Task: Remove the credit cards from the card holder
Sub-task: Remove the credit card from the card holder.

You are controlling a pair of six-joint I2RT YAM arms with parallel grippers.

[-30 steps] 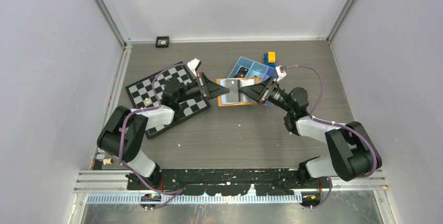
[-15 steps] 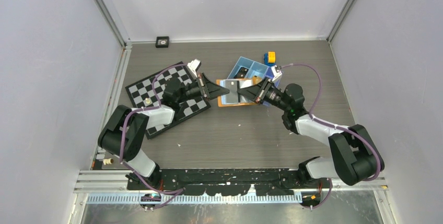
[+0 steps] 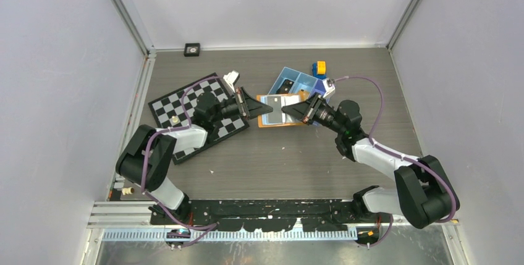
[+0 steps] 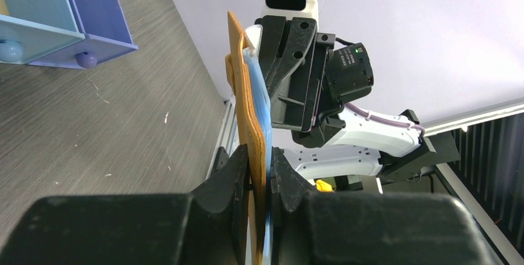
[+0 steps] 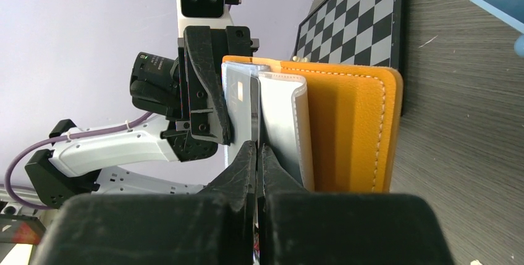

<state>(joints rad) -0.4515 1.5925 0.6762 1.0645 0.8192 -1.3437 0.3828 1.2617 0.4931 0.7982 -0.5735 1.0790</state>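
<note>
card holder point(image 4: 252, 110) judged light, floppy; clamped at its edge by left gripper point(image 4: 259, 160); grey inner leaf point(image 5: 241, 98) pinched by right gripper point(image 5: 256, 151).

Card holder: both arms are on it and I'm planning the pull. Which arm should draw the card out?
Right, likely: the right claw is shut on the edge of the grey card inside the card holder, while the left claw clamps the orange cover, steadying it.

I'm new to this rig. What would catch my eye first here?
The orange card holder stands out: open at the middle of the table, gripped from opposite sides by the left end effector and the right end effector. Left of it lies a black-and-white checkerboard; beyond it sits a blue tray.
</note>
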